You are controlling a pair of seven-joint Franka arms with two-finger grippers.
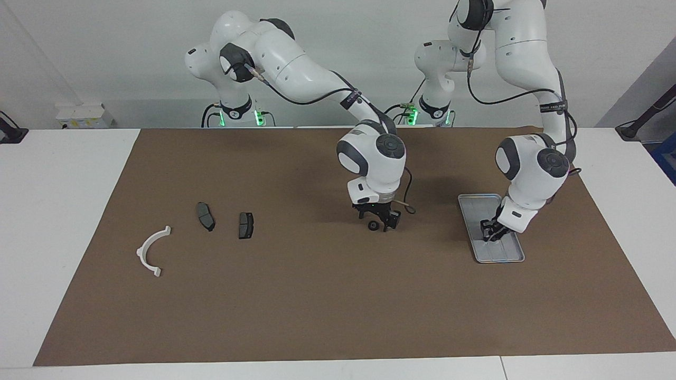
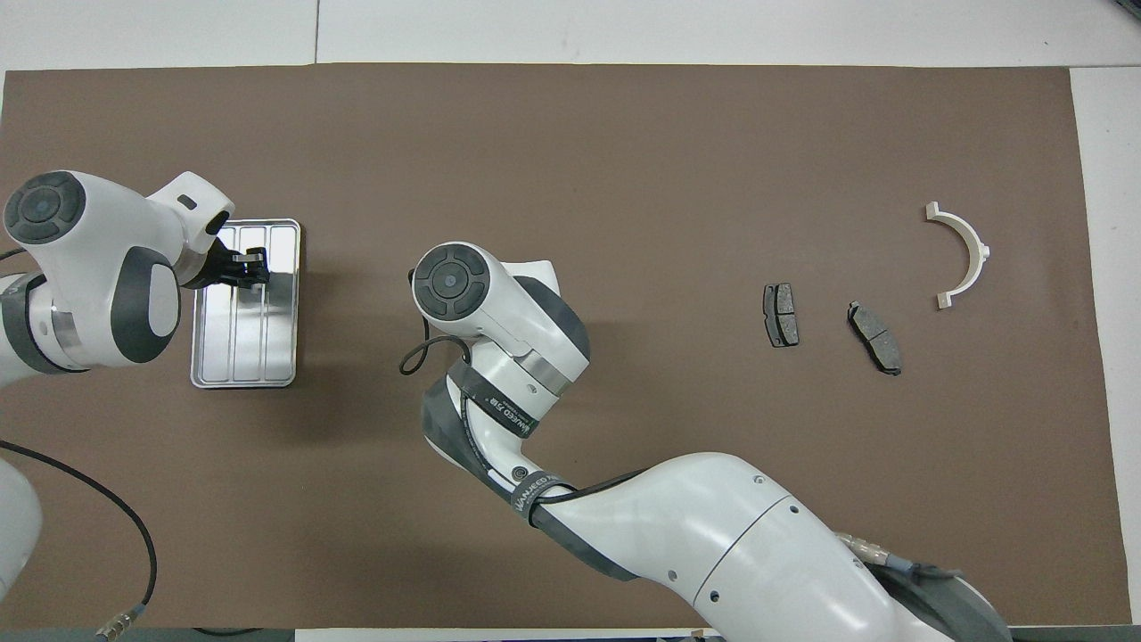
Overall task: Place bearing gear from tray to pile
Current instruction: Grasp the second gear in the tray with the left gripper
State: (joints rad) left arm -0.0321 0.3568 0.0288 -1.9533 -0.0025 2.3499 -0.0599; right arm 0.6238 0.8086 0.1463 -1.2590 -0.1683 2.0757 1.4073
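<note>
Right gripper (image 1: 381,224) low mid-tabletop, jaws apart beside small black round bearing gear (image 1: 373,226), may knock it; left gripper (image 1: 493,232) in ridged silver metal tray (image 1: 478,203), jaw state unclear.

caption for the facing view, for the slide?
Right end effector low over the mat beside a small black part; left end effector at the tray.

Silver ridged tray (image 1: 479,203), brown mat (image 1: 317,295), white bracket (image 1: 149,252), dark grey pads (image 1: 205,216)
</note>
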